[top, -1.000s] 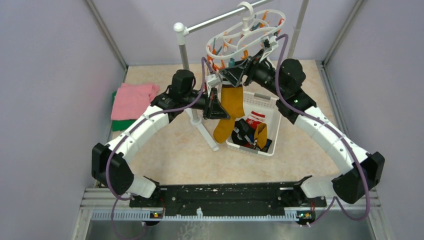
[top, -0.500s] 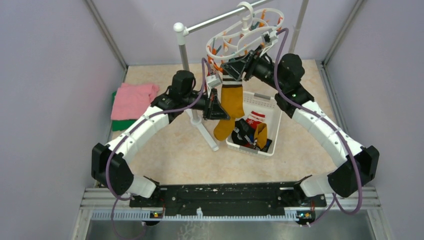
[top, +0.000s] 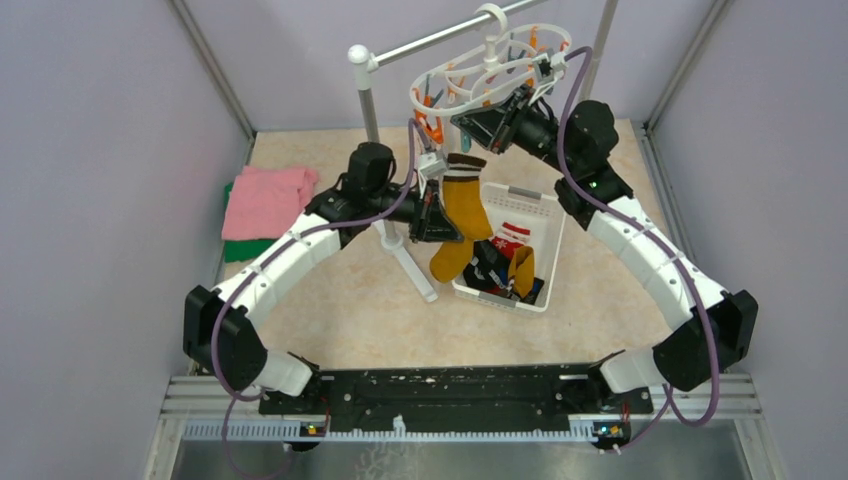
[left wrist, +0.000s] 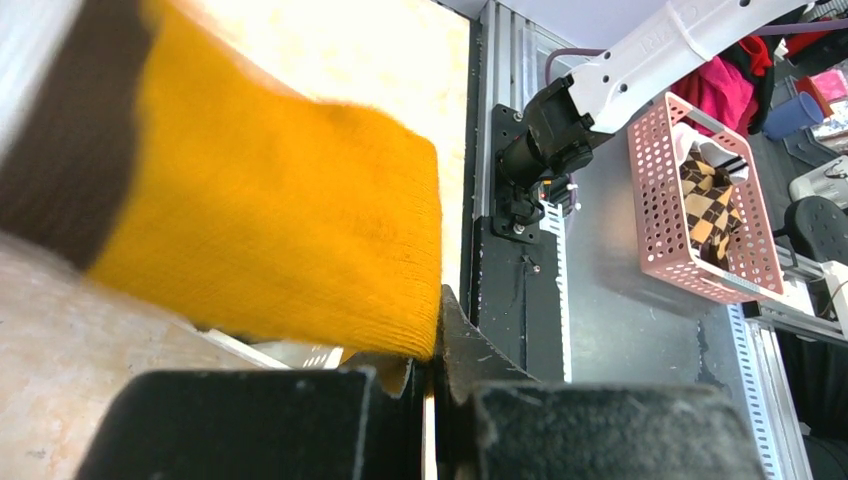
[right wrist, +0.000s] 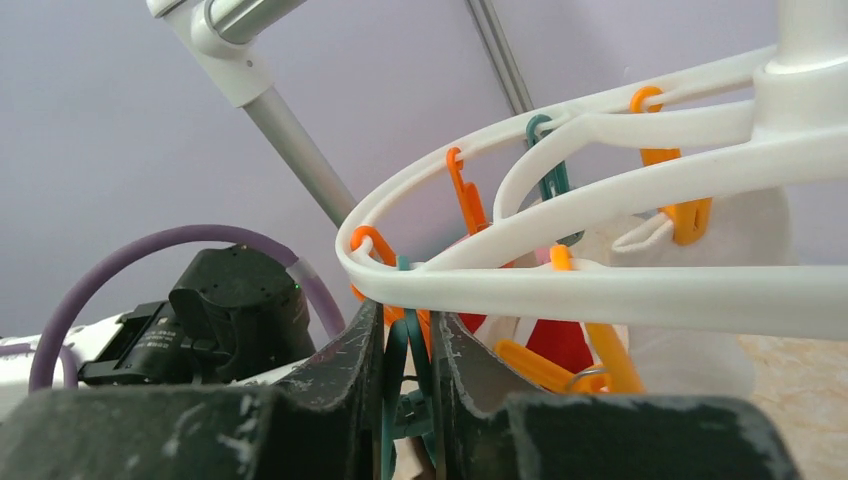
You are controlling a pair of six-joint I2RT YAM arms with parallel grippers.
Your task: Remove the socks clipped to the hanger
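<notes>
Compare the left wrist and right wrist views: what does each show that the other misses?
Left wrist only: the mustard sock pinched in the left pincer, and a pink basket in the background. Right wrist only: the white hanger, with the right pincer closed on a teal clip. Both: a patch of beige tabletop.

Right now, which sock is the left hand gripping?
The mustard-yellow sock with the dark cuff, hanging from the left hand; the socks in the white basket lie loose.

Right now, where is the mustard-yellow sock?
In the top view the mustard-yellow sock hangs centre-frame below the hanger, pinched at its left edge by the left claw, just left of the white basket.
</notes>
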